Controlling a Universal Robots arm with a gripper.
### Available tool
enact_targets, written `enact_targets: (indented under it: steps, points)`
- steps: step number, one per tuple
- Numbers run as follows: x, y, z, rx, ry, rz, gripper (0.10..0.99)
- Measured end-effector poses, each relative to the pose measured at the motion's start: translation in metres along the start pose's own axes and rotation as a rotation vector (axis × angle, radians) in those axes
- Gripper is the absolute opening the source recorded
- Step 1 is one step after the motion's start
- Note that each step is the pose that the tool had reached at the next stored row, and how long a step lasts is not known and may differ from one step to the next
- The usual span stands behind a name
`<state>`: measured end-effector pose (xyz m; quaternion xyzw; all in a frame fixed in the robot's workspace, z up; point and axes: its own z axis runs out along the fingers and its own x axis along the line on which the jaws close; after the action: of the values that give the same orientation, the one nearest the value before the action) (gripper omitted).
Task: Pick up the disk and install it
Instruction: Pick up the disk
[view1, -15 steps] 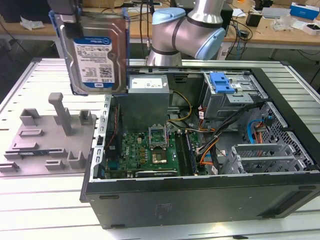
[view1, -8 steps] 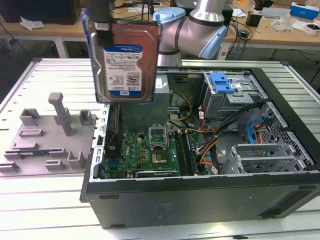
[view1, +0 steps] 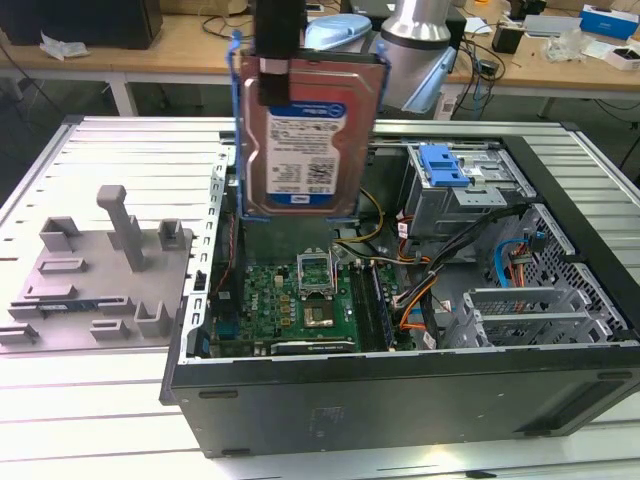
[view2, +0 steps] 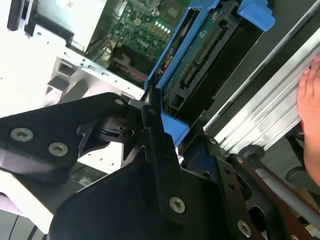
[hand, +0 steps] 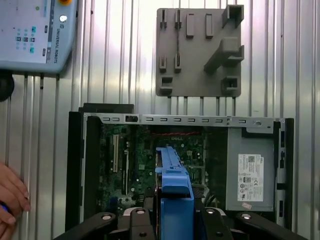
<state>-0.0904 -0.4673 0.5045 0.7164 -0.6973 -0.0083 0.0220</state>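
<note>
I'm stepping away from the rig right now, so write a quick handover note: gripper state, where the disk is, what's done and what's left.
Gripper: shut on the disk, gripping it at its top edge.
Disk: hangs upright in the air over the motherboard of the open computer case, apart from the drive cage at the exterior view's right.
Done: pickup.
Left: installation; the disk is not seated anywhere yet.
Note: a person's hand is close beside the case.

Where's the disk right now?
The disk hangs upright in the gripper above the motherboard, toward the exterior view's left of the drive cage.
</note>
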Motion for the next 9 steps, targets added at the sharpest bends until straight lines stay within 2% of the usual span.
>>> enact_targets:
  steps: [3, 4, 8, 9]
  points:
    - [0.0056, -0.0137, -0.0005, 0.000, -0.0001, 0.000, 0.369]
    - [0.0086, -0.0212, -0.0007, -0.001, -0.0001, 0.000, 0.369]
    - [0.0161, -0.0404, -0.0014, -0.001, -0.0001, 0.000, 0.369]
    - [0.0190, -0.0479, -0.0017, -0.002, 0.0000, 0.000, 0.369]
